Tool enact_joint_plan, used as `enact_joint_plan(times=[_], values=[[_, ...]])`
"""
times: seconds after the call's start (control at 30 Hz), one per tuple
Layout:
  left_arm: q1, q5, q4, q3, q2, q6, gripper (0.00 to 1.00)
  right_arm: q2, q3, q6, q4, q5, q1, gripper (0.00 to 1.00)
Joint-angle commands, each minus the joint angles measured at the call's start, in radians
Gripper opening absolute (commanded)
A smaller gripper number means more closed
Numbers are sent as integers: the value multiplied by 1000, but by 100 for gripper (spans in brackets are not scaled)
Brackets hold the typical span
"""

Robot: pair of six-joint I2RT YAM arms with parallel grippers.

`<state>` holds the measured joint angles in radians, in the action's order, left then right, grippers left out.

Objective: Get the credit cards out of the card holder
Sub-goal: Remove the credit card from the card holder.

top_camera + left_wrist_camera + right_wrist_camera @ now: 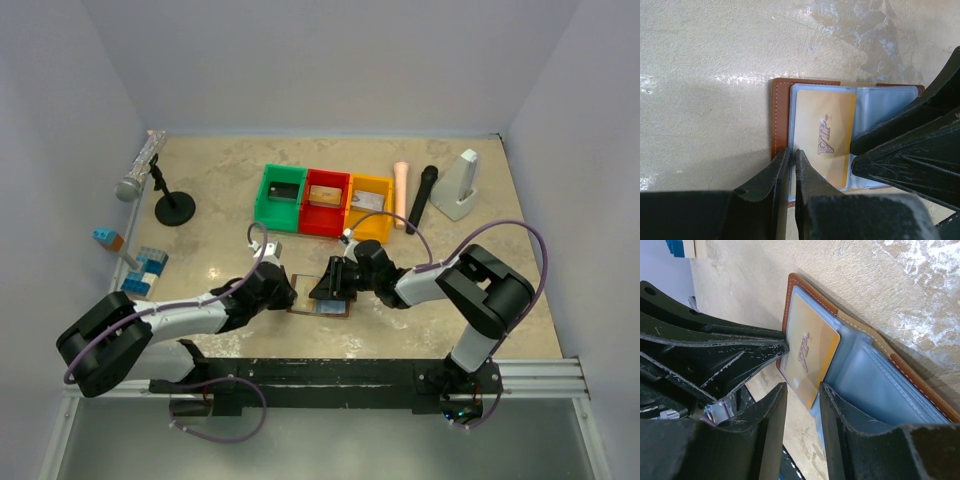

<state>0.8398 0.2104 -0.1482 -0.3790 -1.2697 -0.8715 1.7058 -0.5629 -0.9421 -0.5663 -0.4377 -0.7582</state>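
Observation:
The brown card holder [322, 306] lies open on the table between my two grippers. It shows its grey-blue clear sleeves in the left wrist view [780, 112] and the right wrist view [875, 375]. A tan-gold credit card [822, 135] marked VIP lies inside the left sleeve [807, 347]. My left gripper [293, 297] is shut on the holder's left sleeve edge [792, 154]. My right gripper [326, 288] is open, its fingertips either side of the gold card's near corner [802, 387]. Its fingers [910, 145] rest over the holder's right half.
Green [280, 195], red [325, 203] and yellow [370, 206] bins stand behind the holder, each with a card-like item inside. A microphone on a stand [165, 195], blue blocks [145, 265], a peach cylinder [401, 190], a black marker [422, 195] and a white object [460, 185] lie around.

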Motion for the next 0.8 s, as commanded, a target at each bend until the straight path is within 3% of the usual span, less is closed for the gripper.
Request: enact_joint_plan(times=[0.0, 0.33, 0.77], values=[[7, -31, 13, 18, 9, -4, 13, -3, -22, 12, 31, 10, -10, 37], [7, -26, 22, 28, 35, -11, 14, 2, -34, 25, 129, 40, -4, 38], [7, -39, -8, 61, 29, -34, 14, 34, -48, 0, 125, 34, -3, 41]])
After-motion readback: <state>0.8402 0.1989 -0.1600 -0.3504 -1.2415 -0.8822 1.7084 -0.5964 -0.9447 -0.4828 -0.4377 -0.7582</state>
